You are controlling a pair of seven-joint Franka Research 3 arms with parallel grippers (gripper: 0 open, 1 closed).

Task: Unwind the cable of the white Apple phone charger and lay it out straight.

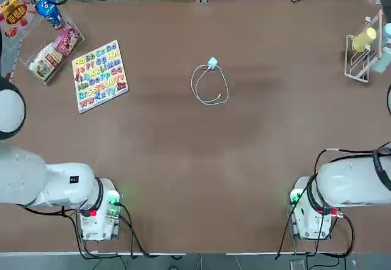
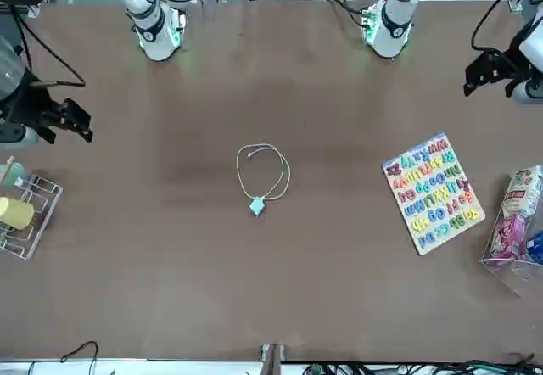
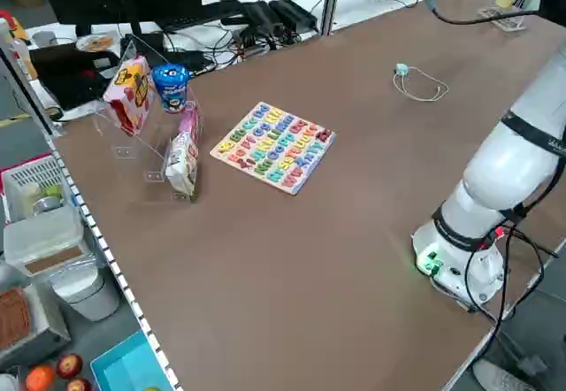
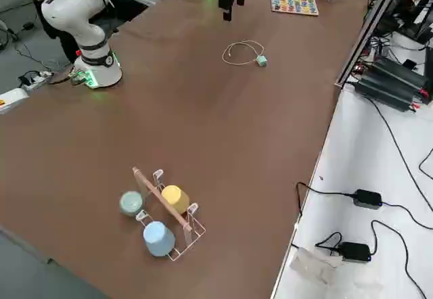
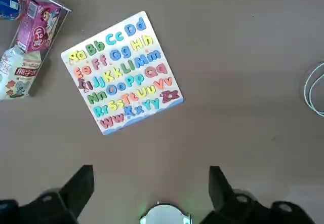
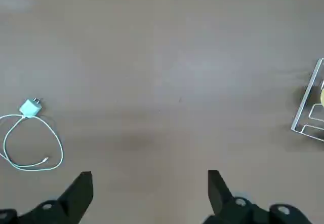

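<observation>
The white Apple phone charger [image 1: 212, 63] lies flat near the middle of the table, a little toward the far side. Its thin white cable [image 1: 211, 103] curls from the block in one loose loop, and the plug tip rests inside the loop. The front view shows the same charger [image 2: 257, 207] and cable [image 2: 238, 167]. My left gripper [image 5: 150, 186] hovers open and holds nothing, over the table's left side near the alphabet board. Well to the right of the charger [image 6: 29, 108], my right gripper [image 6: 149, 186] is also open with nothing in it. Neither gripper touches the cable.
A colourful alphabet puzzle board [image 1: 99, 76] lies at the far left. Beside it stands a clear holder of snack packs [image 1: 43, 38]. A wire rack with cups [image 1: 363, 50] stands at the far right edge. Both arm bases sit at the near edge.
</observation>
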